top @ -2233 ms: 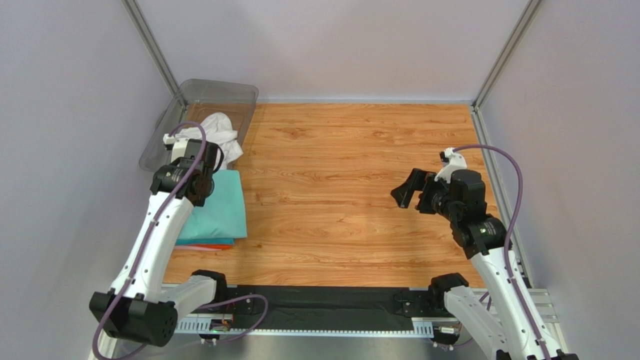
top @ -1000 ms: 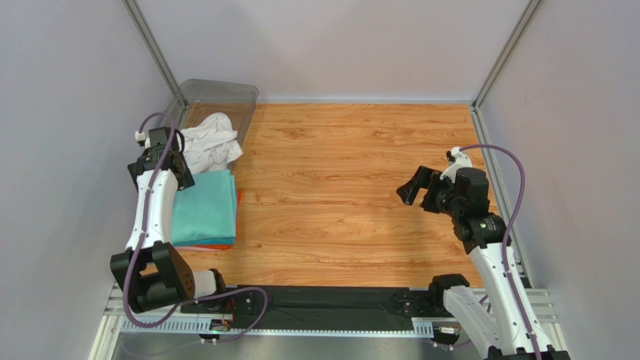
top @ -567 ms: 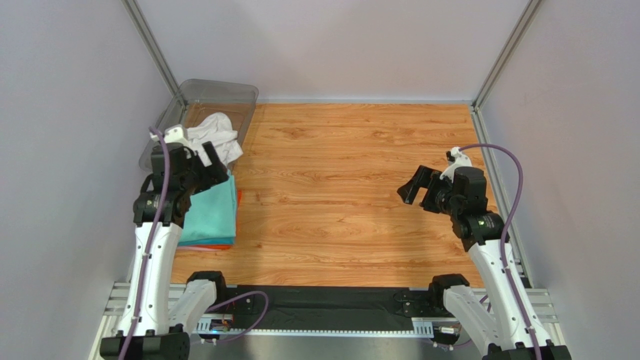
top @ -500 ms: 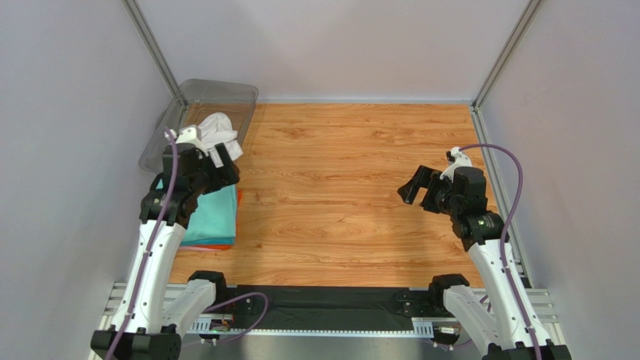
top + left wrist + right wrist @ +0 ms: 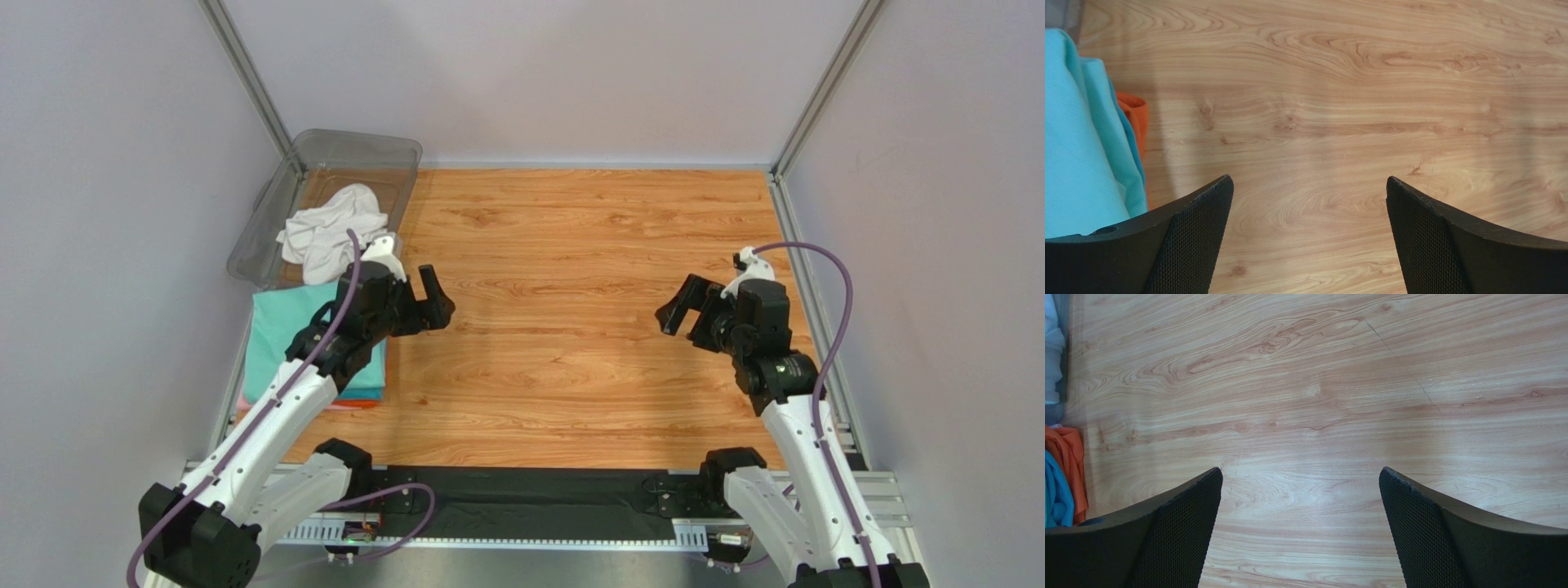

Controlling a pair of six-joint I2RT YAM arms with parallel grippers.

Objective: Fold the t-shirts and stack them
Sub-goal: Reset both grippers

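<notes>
Wood table [image 5: 552,233] lies beneath left pincer [image 5: 1308,182] and right pincer [image 5: 1300,471], both spread apart.

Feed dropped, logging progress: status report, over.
Left gripper open, empty, beside the stack. Right gripper open, empty. Mint t-shirt folded atop stack; white t-shirt crumpled in the bin. No obstruction seen.

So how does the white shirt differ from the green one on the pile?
The white t-shirt is crumpled; the mint green t-shirt is folded flat. The white t-shirt lies in the clear plastic bin; the mint green t-shirt tops a stack beside it. Both are plain cloth.
</notes>
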